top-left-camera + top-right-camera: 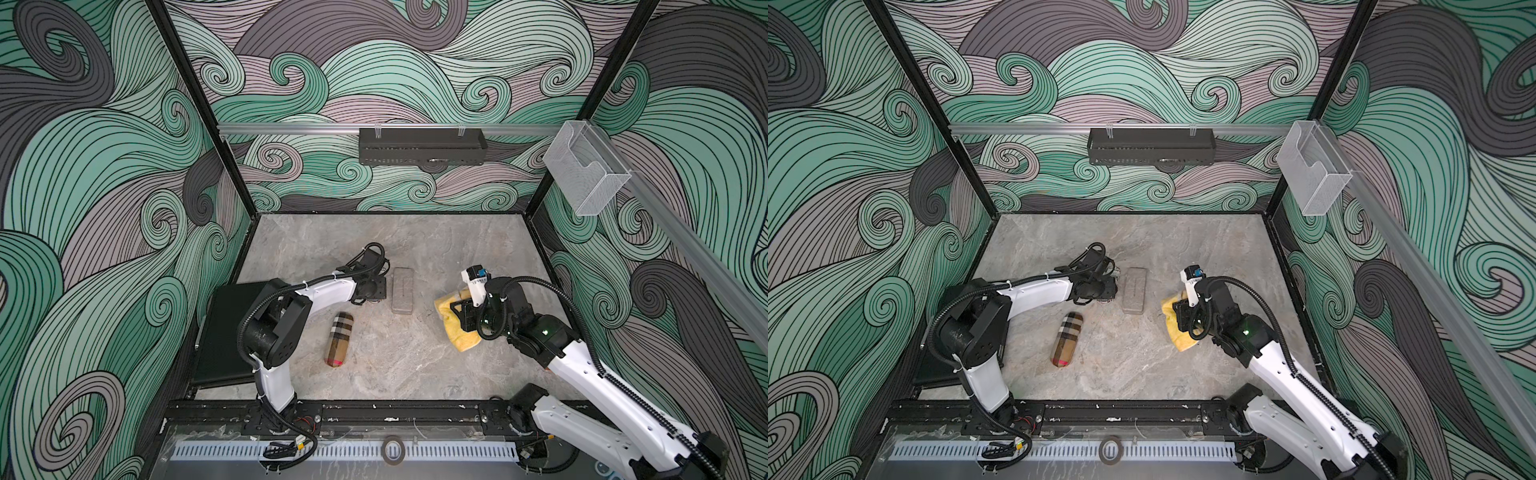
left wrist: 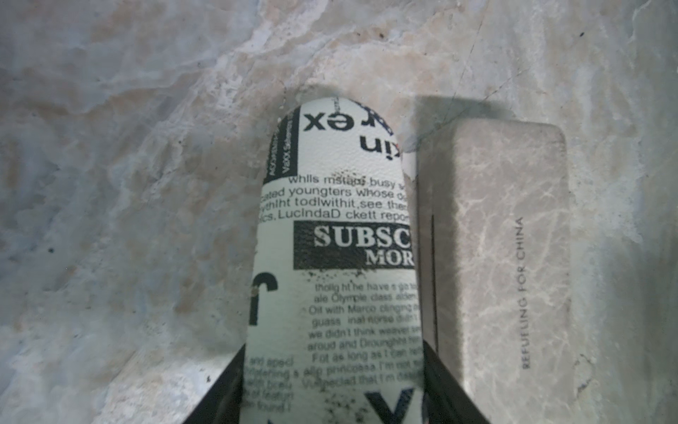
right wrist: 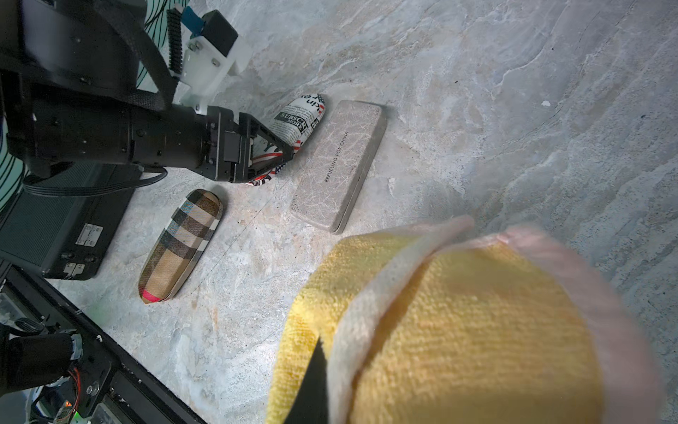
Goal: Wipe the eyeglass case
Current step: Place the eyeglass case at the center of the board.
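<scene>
A white newspaper-print eyeglass case (image 2: 337, 257) lies close against a grey marbled rectangular case (image 2: 495, 257). My left gripper (image 2: 332, 352) is shut on the near end of the printed case, one black finger on each side. The right wrist view shows the same grip on the printed case (image 3: 299, 117). In both top views the left gripper (image 1: 374, 291) (image 1: 1106, 286) hides it. My right gripper (image 1: 461, 311) is shut on a folded yellow cloth (image 3: 458, 330) (image 1: 451, 322), held right of the grey case (image 1: 403, 289) and apart from it. One black fingertip (image 3: 312, 385) shows; cloth covers the other.
A plaid oval case (image 1: 338, 339) (image 3: 181, 246) lies on the stone table, nearer the front than the left gripper. A black box (image 1: 226, 332) stands at the left edge. A black basket (image 1: 422, 146) and a clear holder (image 1: 582, 174) hang on the walls.
</scene>
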You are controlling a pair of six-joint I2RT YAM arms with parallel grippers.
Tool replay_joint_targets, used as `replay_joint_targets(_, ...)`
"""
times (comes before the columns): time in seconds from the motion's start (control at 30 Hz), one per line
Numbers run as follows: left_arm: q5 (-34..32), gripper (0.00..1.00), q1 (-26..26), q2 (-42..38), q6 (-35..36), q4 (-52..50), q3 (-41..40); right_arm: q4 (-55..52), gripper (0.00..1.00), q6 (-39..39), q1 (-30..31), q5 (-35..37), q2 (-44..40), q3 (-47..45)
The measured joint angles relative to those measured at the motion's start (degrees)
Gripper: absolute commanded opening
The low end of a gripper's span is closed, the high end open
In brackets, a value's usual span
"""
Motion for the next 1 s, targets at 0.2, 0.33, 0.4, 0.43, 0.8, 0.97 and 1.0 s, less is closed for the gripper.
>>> replay_joint_targets(0.2, -1.5, 0.62, -0.5, 1.5, -0.8, 1.0, 0.4, 1.0, 0.00, -0.2, 0.0, -0.6, 1.6, 0.0)
replay_joint_targets(0.33, -1.5, 0.62, -0.8, 2.5, -1.1, 0.8, 0.1, 2.0, 0.00, -0.2, 0.0, -1.1, 2.4, -0.1)
replay_joint_targets(0.4, -1.5, 0.63, -0.9, 2.6, -1.2, 0.8, -0.4, 2.5, 0.00, -0.1, 0.0, -1.2, 2.9, -0.1)
replay_joint_targets(0.43, -1.6, 0.63, -0.9, 2.6, -1.2, 0.8, -0.5, 2.7, 0.00, -0.1, 0.0, -1.2, 3.1, -0.1)
replay_joint_targets(0.8, -1.4, 0.74, -1.2, 0.9, -1.8, 1.2, -3.1, 4.5, 0.00, 0.6, 0.0, -1.9, 3.5, -1.9)
replay_joint_targets(0.97, -1.5, 0.79, -1.2, -2.1, -1.8, -0.9, -4.5, 4.9, 0.00, 0.4, 0.4, -3.4, 3.7, -1.9)
replay_joint_targets(1.0, -1.5, 0.80, -1.2, -3.1, -1.8, -1.4, -4.8, 4.9, 0.00, 0.3, 0.6, -3.7, 3.8, -1.9)
